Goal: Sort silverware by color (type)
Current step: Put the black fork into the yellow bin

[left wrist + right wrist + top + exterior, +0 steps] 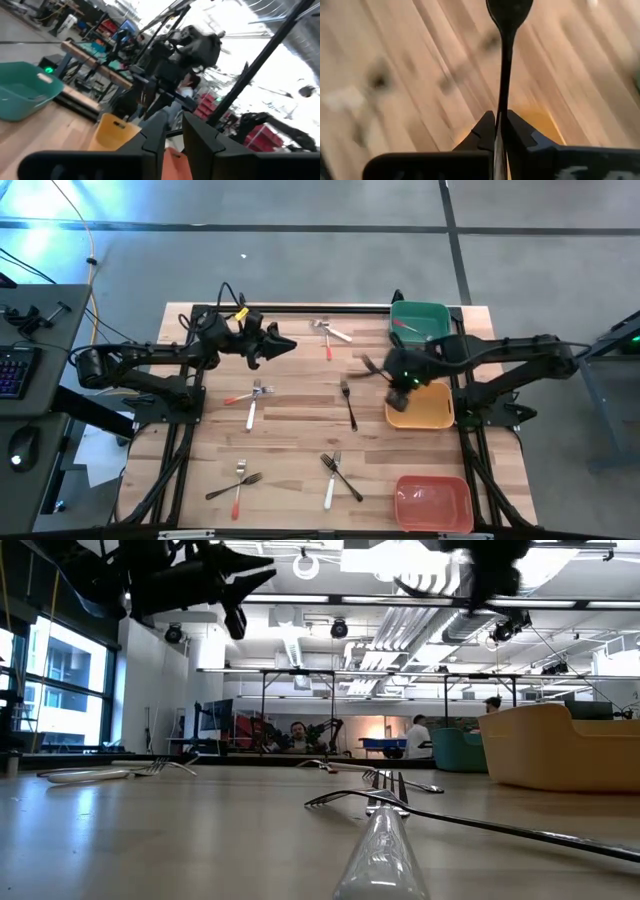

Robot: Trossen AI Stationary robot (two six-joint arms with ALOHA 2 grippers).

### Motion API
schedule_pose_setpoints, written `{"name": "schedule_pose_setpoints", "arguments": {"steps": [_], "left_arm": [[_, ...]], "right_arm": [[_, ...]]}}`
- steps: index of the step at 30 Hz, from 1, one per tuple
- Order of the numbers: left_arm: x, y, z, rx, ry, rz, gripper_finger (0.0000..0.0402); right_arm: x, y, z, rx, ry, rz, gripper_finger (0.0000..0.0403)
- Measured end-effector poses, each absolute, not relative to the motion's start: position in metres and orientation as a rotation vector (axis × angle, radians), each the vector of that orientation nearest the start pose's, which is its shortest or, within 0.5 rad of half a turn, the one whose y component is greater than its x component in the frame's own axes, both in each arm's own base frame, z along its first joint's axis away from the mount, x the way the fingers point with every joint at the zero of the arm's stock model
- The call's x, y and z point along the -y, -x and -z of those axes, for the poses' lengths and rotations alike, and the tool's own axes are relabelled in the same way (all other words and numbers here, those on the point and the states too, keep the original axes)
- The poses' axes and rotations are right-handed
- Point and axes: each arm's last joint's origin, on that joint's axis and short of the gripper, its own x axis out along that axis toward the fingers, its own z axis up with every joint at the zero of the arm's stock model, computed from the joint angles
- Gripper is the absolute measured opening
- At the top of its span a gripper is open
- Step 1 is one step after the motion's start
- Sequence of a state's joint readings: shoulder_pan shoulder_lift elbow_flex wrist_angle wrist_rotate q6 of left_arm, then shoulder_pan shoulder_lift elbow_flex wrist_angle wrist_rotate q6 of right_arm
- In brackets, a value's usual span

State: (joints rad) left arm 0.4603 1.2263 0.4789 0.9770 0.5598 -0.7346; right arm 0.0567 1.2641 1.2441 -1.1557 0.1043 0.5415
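Left gripper: raised near the table's far edge, fingers nearly together, nothing held.
Silverware: scattered across the middle and near edge of the table.
Right gripper: over the yellow bin's left rim, fingers clamped on a black-handled utensil.
Green bin: far right corner.
Red bin: near right corner.

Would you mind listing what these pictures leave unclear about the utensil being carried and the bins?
- Black utensil in the right hand: its head is cut off by the right wrist view's top edge and smeared by motion in the high view, so its type is uncertain.
- Green bin: contents too small in the high view.
- Yellow bin: partly covered by the right arm.
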Motion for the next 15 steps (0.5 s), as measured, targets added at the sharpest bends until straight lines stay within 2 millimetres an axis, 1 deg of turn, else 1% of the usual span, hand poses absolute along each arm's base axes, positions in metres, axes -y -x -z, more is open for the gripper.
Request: {"name": "schedule_pose_setpoints", "arguments": {"steps": [2, 5, 11, 15], "left_arm": [[-0.095, -0.223, -0.248, 0.136, 0.608, 0.146, 0.0042], [-0.096, -0.223, -0.245, 0.11, 0.599, 0.124, 0.0033], [-0.098, -0.223, -0.243, 0.1, 0.604, 0.106, 0.0017], [-0.098, -0.223, -0.243, 0.101, 0.604, 0.103, 0.0011]], "right_arm": [[-0.014, -0.213, -0.308, -1.241, -0.346, 0.367, 0.0001], [-0.019, -0.205, -0.282, -1.352, -0.336, 0.349, 0.0], [-0.029, -0.18, -0.225, -1.516, -0.388, 0.351, 0.0], [-0.031, -0.163, -0.2, -1.597, -0.413, 0.377, 0.0]]}}
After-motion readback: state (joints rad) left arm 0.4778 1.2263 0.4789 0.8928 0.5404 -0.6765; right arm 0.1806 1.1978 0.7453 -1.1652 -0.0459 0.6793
